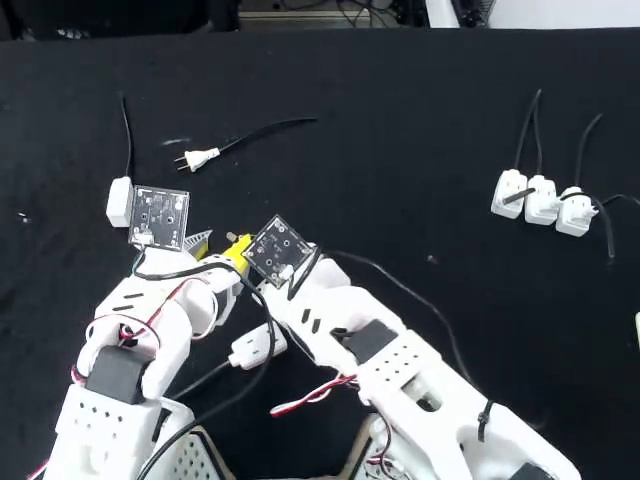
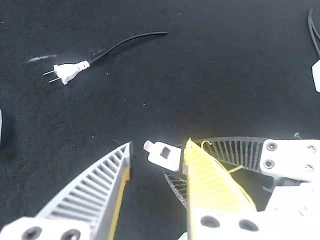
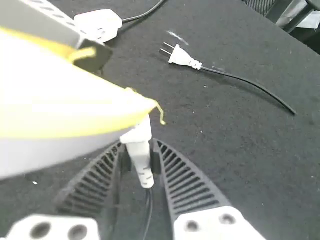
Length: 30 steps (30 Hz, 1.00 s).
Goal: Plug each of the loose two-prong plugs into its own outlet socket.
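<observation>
A loose white two-prong plug (image 1: 200, 158) (image 2: 67, 72) (image 3: 181, 56) with a black cord lies flat on the black table, beyond both grippers. A white outlet socket (image 1: 119, 200) (image 3: 100, 22) sits to its left and a little nearer. My right gripper (image 3: 139, 146) is shut on a second white plug (image 3: 141, 160) (image 2: 162, 154), held well above the table. My left gripper (image 2: 159, 145) (image 1: 218, 247) is open around that plug's tip, with the yellow finger (image 2: 210, 185) close beside it. In the high view the two grippers meet left of centre.
Three white sockets (image 1: 540, 200) with plugs and black cords in them stand in a row at the far right. Another white connector (image 1: 255, 347) on a black cord lies between the two arm bases. The black table (image 1: 400, 120) is bare at the middle and back.
</observation>
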Each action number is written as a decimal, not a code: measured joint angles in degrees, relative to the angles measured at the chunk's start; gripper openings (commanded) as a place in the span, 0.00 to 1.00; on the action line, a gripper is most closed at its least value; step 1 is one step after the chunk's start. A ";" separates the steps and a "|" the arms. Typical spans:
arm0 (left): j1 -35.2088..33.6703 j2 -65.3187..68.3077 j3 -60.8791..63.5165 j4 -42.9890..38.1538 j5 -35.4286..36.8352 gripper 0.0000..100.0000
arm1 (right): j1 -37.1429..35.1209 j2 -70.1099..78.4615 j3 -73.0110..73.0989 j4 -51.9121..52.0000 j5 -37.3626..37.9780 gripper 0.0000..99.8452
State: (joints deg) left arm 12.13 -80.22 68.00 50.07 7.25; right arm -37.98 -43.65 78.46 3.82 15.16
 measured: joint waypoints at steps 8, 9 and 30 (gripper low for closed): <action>-3.16 -0.44 3.96 -3.08 -0.09 0.18 | -0.88 -4.84 0.00 7.56 0.00 0.01; -3.25 -0.44 4.57 -3.60 -0.70 0.18 | -1.05 -6.07 0.09 8.62 0.00 0.01; -4.04 -0.70 7.65 -5.19 -1.67 0.18 | -3.25 -20.92 1.67 16.70 -1.14 0.01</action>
State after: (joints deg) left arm 8.09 -80.92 75.65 44.88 5.58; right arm -41.23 -64.57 80.13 20.53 14.02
